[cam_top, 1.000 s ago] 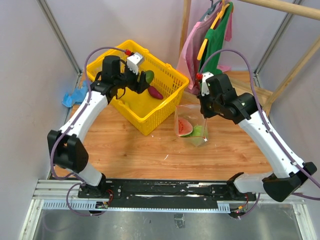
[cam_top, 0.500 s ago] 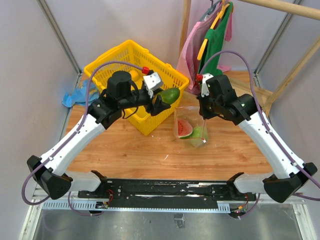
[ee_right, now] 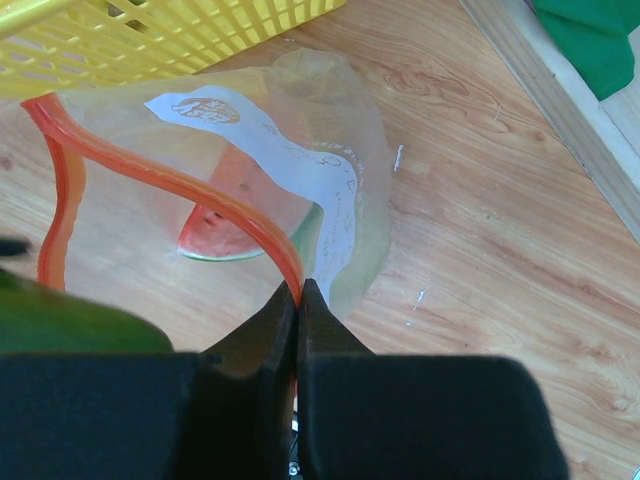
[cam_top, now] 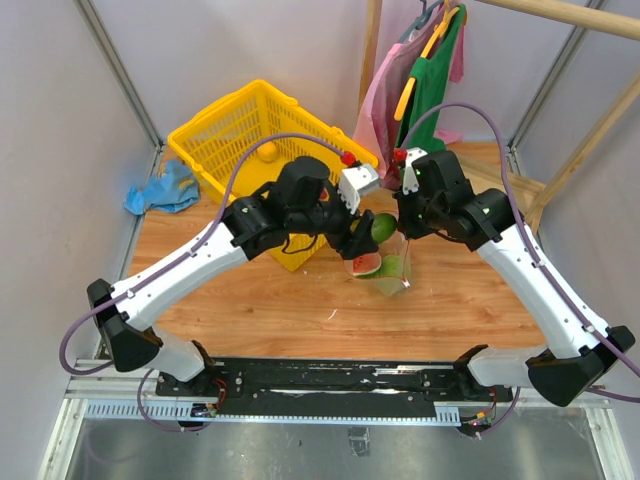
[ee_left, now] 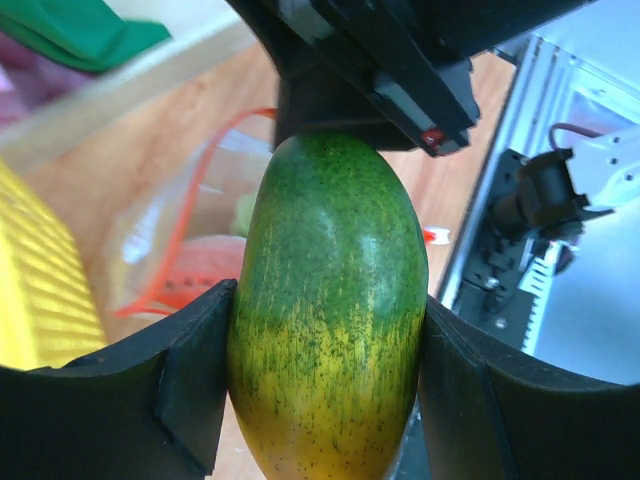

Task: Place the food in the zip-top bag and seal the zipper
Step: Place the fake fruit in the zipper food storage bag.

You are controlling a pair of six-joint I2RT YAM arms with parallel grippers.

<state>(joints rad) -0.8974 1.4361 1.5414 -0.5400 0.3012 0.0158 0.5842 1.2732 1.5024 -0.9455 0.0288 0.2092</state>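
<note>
My left gripper (cam_top: 374, 229) is shut on the green, yellow-bottomed melon (cam_top: 383, 226), holding it just above the open mouth of the clear zip-top bag (cam_top: 391, 272). In the left wrist view the melon (ee_left: 330, 310) fills the space between the fingers, with the bag's red-orange zipper (ee_left: 186, 216) behind it. My right gripper (ee_right: 298, 290) is shut on the zipper strip (ee_right: 180, 180) and holds the bag's mouth up and open. The red watermelon wedge (cam_top: 365, 264) and a small pale green piece (cam_top: 396, 265) lie inside the bag. A yellow-orange fruit (cam_top: 268, 150) sits in the basket.
The yellow basket (cam_top: 215, 135) stands at the back left, close behind my left arm. A blue cloth (cam_top: 160, 190) lies left of it. Clothes on hangers (cam_top: 420, 70) and a wooden rack (cam_top: 590, 130) stand at the back right.
My left arm has swung right from the basket with the melon in its grip, ending over the bag's mouth. My right gripper has stayed in place holding the zipper.
</note>
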